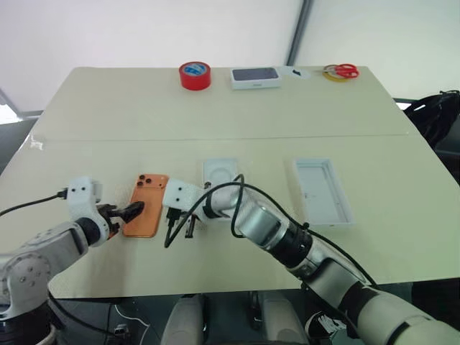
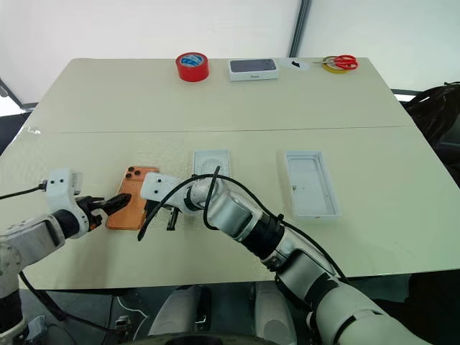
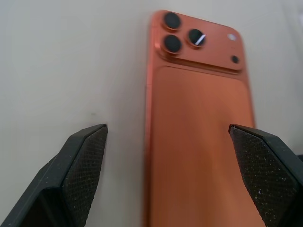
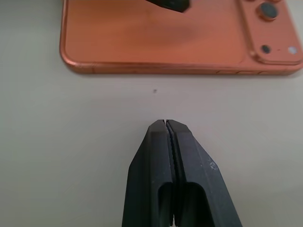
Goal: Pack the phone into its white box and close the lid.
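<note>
Clearly the flat orange phone (image 1: 145, 205), lying lens-side up on the beige table (image 1: 215, 108) left of the shallow white box (image 1: 220, 175), looks stiff, thin and slick-backed, so its long edges offer the surest hold. The left gripper (image 3: 170, 156) stands spread across its width without touching; the right gripper (image 4: 168, 124), pressed together, points at its side.

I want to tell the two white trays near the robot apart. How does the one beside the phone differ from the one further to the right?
The white box beside the phone is smaller and partly hidden by the right arm; the lid is longer and lies in full view. The white box lies near the table's middle, the lid further to the robot's right. Both are shallow, white, rectangular and open upward.
</note>
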Tool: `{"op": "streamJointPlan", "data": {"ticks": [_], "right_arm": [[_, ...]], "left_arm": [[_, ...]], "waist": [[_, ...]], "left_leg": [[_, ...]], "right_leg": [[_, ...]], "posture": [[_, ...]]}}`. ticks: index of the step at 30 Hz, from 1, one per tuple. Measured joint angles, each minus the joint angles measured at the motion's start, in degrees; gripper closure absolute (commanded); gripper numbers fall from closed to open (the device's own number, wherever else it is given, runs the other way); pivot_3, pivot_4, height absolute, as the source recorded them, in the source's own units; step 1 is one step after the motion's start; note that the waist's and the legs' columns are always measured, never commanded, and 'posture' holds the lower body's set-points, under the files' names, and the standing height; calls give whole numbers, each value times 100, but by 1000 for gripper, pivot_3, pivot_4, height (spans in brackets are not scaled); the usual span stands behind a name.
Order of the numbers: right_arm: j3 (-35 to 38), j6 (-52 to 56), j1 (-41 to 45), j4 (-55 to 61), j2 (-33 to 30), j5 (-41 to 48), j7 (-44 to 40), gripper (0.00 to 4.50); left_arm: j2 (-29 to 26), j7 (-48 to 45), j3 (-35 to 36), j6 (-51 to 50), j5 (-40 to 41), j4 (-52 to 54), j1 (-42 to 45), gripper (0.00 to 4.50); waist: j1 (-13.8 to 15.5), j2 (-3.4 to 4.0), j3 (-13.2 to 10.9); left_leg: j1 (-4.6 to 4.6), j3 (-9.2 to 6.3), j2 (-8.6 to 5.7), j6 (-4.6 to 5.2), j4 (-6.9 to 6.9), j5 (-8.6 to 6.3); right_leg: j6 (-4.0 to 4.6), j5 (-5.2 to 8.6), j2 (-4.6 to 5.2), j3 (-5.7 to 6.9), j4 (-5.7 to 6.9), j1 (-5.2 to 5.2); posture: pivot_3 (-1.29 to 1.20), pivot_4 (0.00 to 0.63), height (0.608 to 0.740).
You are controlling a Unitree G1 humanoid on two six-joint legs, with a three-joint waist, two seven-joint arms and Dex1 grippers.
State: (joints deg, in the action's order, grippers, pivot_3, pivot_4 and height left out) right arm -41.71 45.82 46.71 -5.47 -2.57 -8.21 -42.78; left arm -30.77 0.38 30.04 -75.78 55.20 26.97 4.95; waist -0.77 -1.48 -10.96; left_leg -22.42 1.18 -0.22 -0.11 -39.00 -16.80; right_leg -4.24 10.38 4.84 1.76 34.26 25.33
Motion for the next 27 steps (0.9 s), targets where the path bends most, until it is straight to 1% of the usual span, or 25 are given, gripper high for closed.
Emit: {"op": "streamJointPlan", "data": {"ticks": [3, 14, 23, 27], "right_arm": [[-30, -20, 34, -46, 13, -48, 0, 4497], [-11, -29, 33, -54, -23, -61, -38, 4497], [-5, -26, 31, -44, -34, -60, -42, 4497], [3, -26, 26, -43, -35, -59, -43, 4497]], "left_arm": [[294, 133, -11, -174, 60, 101, 137, 195], [675, 189, -152, -541, 96, 357, 309, 195], [857, 202, 23, -747, 97, 340, 425, 195], [1005, 202, 304, -805, 212, 191, 517, 195]], "waist": [[9, -1, 2], [18, 1, 7], [18, 0, 7], [18, -1, 8]], "left_leg": [[2, -2, -1, -1, 0, 1], [4, -4, -10, -1, 0, 1], [5, -5, -11, -1, 0, 1], [5, -7, -11, -2, -1, 1]], "right_leg": [[0, 0, 0, 0, 0, -3], [7, 4, 9, 3, 0, -10], [7, 5, 9, 4, -1, -12], [7, 4, 9, 5, -1, -12]], "posture": [[0, 150, 732], [0, 150, 732], [0, 150, 732], [0, 150, 732]]}}
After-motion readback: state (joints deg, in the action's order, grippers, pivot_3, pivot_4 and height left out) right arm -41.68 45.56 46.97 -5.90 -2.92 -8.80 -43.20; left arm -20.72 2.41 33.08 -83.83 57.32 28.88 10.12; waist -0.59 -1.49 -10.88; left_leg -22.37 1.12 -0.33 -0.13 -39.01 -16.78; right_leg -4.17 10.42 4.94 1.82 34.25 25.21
